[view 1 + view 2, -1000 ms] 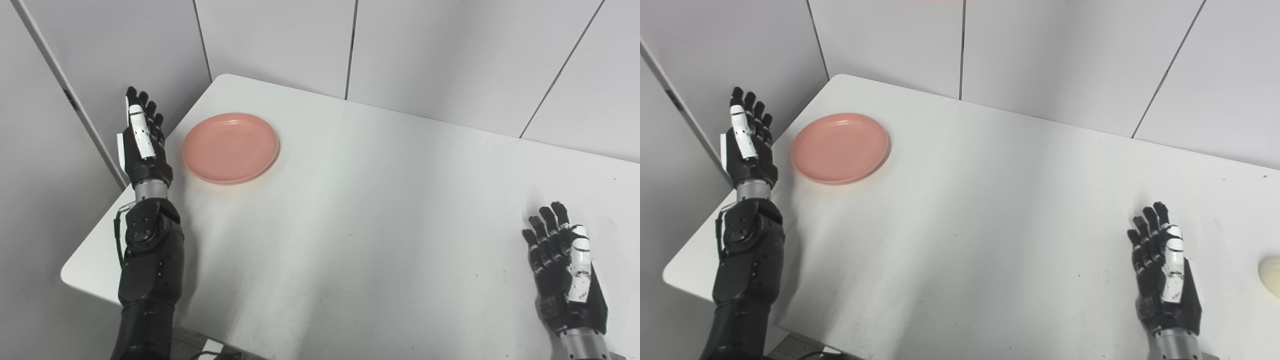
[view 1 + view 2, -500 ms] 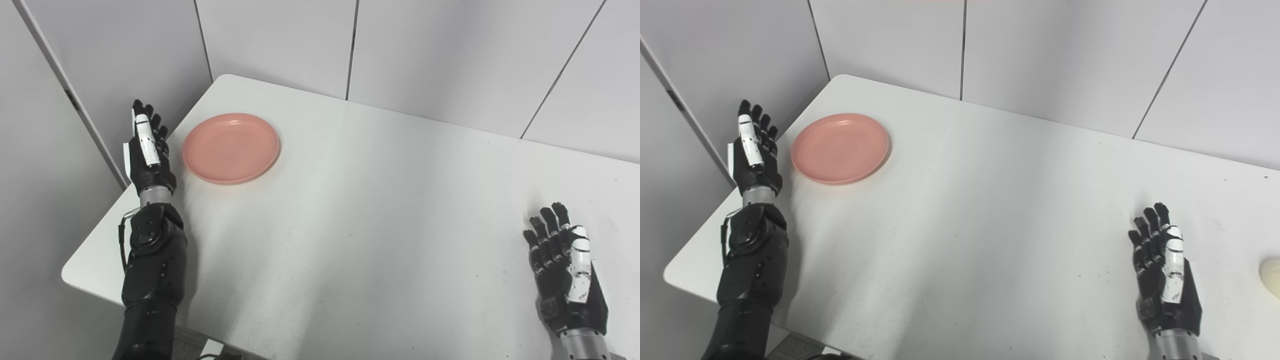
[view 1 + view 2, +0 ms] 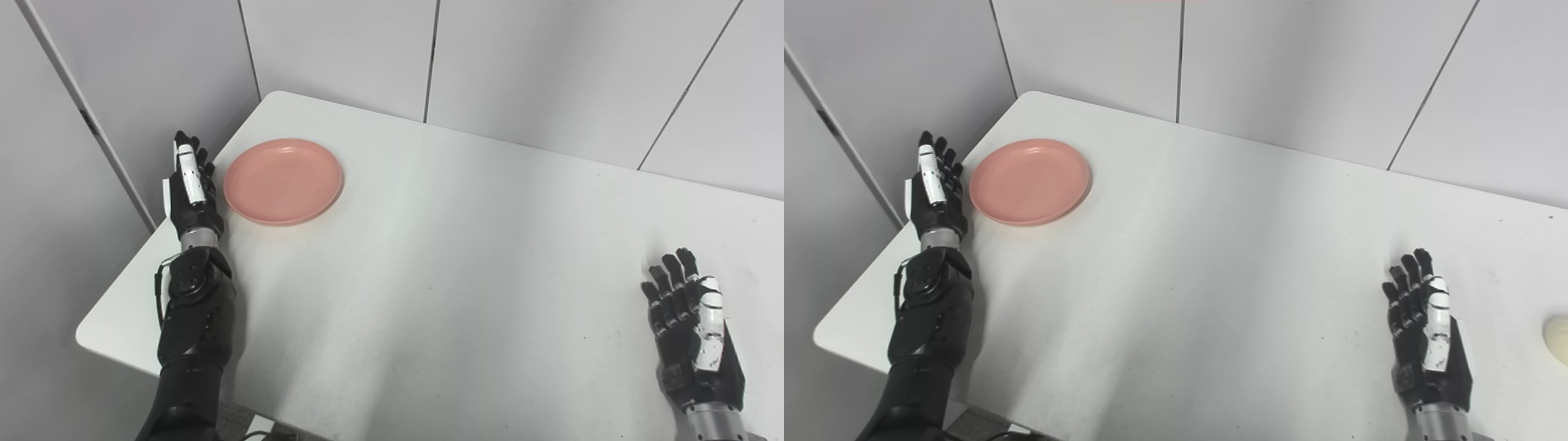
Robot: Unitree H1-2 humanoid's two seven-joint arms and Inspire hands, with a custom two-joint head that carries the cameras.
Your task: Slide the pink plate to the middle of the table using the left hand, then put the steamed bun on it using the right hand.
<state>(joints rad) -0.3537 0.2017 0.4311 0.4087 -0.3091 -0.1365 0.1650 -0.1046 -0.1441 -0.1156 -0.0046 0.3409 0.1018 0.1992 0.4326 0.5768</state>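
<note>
The white table [image 3: 465, 257] fills most of both views, its far edge set against grey wall panels [image 3: 337, 49] divided by dark vertical seams. Its near-left corner is rounded, and the surface carries a few small dark specks toward the right side.

The left arm [image 3: 193, 318] enters from the bottom left and runs up along the table's left edge, black-cased with a metal wrist collar. The left hand [image 3: 191, 190] stands edge-on with its fingers extended and held close together, pointing away from the robot; it holds nothing. It sits at the table's left edge, just beside the left rim of the plate. Contact between hand and rim cannot be confirmed from either view.

The pink plate [image 3: 283, 180] lies flat on the table in the far-left area, close to the left edge and well apart from the table's middle. It is round, shallow and carries nothing.

The right hand [image 3: 1424, 334] rests near the table's front-right area, thumb side up, fingers extended and slightly spread, gripping nothing. Only the wrist of its arm is in frame.

The steamed bun [image 3: 1557, 339] appears only in the right eye view, as a pale cream rounded shape cut by the right edge of the frame. It lies on the table to the right of the right hand, apart from it and well apart from the plate.
</note>
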